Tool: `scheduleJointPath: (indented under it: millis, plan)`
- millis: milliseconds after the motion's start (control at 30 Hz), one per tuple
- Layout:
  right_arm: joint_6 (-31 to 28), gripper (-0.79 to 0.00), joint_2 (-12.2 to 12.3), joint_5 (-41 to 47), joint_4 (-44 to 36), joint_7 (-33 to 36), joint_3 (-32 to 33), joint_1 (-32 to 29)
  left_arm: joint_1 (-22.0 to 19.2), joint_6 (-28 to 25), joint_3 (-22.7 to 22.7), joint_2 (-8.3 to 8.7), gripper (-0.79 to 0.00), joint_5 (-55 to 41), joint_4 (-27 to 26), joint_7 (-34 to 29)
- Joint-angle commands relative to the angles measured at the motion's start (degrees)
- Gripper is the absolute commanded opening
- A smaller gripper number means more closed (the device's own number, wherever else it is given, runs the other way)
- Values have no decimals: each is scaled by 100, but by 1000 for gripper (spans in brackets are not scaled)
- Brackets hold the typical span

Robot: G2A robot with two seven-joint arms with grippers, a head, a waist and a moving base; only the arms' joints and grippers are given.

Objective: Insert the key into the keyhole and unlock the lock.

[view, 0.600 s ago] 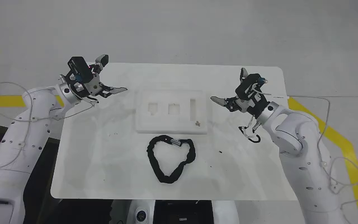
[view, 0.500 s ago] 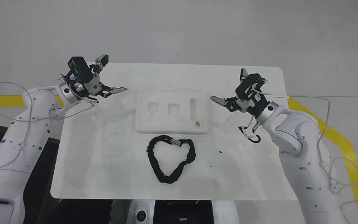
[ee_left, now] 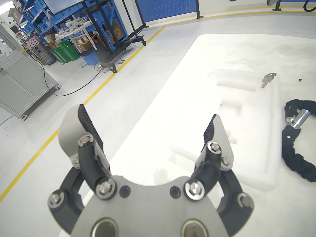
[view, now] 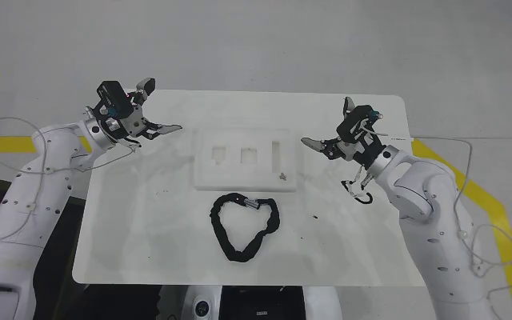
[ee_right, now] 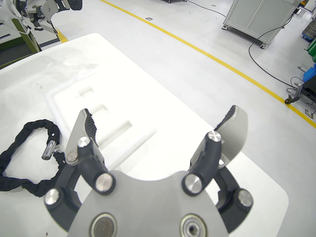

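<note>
Evidently key [view: 282,174] and lock [view: 226,238] (both untouched) stay put

our left gripper [ee_left: 148,131] hangs over the edge of the white table [ee_left: 195,52]. its two silver fingers [ee_left: 85,127] with ribbed black pads are spread wide, with nothing between them. beyond it lies a white foam tray [ee_left: 254,139] with rectangular recesses, and a small silver metal key [ee_left: 267,79] rests on its far part. just beside the tray we see a black fabric-sleeved chain lock [ee_left: 296,156], its shiny silver cylinder [ee_left: 300,119] lying on the table.
</note>
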Motion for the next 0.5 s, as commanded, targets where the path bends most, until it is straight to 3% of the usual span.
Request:
scheduleJointPath:
  millis: [0, 167, 467]
  plan:
    - [0, 0, 0, 0, 0, 0, 0, 0, 0, 0, 0, 0, 0, 0, 0, 0]
    - [59, 0, 0, 128, -33, 265, -81, -69, 0, 0, 0, 0, 0, 0, 0, 0]
    - [1136, 0, -40, 1436, -666, 2746, -653, -2, 0, 0, 0, 0, 0, 0, 0, 0]
